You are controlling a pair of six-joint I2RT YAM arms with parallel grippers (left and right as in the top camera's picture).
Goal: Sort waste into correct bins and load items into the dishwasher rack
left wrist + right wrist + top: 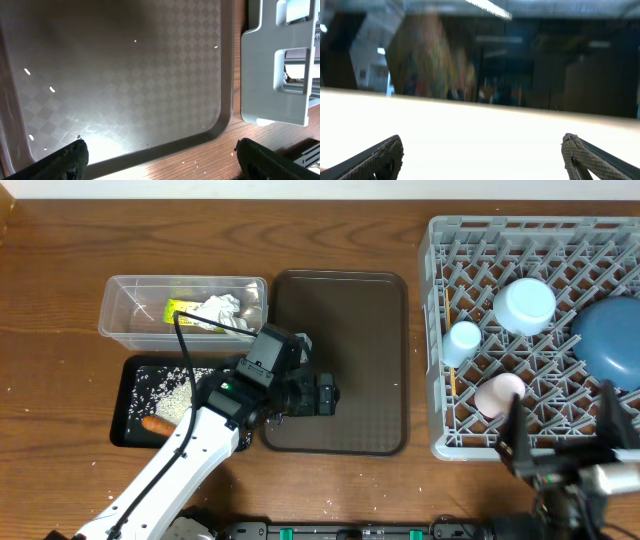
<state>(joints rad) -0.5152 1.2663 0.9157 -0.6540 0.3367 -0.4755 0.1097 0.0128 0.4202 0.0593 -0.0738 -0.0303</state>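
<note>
The clear tub (112, 315) holds crumpled white tissue (217, 309) and a yellow-green wrapper (178, 310). In front of it, the black tray (131, 418) carries rice grains (170, 390) and an orange carrot piece (157, 425). The grey dishwasher rack (436, 330) at the right holds a white bowl (524, 305), a light blue cup (463, 338), a pink cup (498, 393), a blue plate (607, 340) and chopsticks (452, 383). My left gripper (328, 395) (160, 165) hangs open and empty over the brown tray's front part. My right gripper (562, 425) (482, 160) stands open and empty at the rack's front edge.
The brown serving tray (340, 320) (125, 75) lies between the bins and the rack (272, 75), with a few white specks on it. Loose rice grains (192, 162) dot the wood beside the tray's corner. The right wrist view shows only a bright glare and a dim room.
</note>
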